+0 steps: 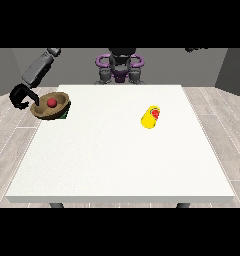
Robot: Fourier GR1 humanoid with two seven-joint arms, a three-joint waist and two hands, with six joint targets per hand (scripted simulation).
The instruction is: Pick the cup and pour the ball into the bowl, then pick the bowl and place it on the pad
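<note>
White surface (pixel 117 160): bowl (pixel 52 106) with ball (pixel 52 102) sits on green pad (pixel 65 115). Robot hand (pixel 22 96) at view's left curls beside bowl's rim; contact unclear. Cup (pixel 151 116) lies tipped, well apart from bowl. Task looks nearly complete.

Evenly and brightly lit, apparently from overhead; no visible lamp. White surface (pixel 117 150) near uniform, without glare or hot spots. Only faint, soft shading under the yellow cup (pixel 151 117) and beside the brown bowl (pixel 51 105). Black hand at the view's left (pixel 22 96) reads as a dark mass, detail lost. No edge distortion noted.
</note>
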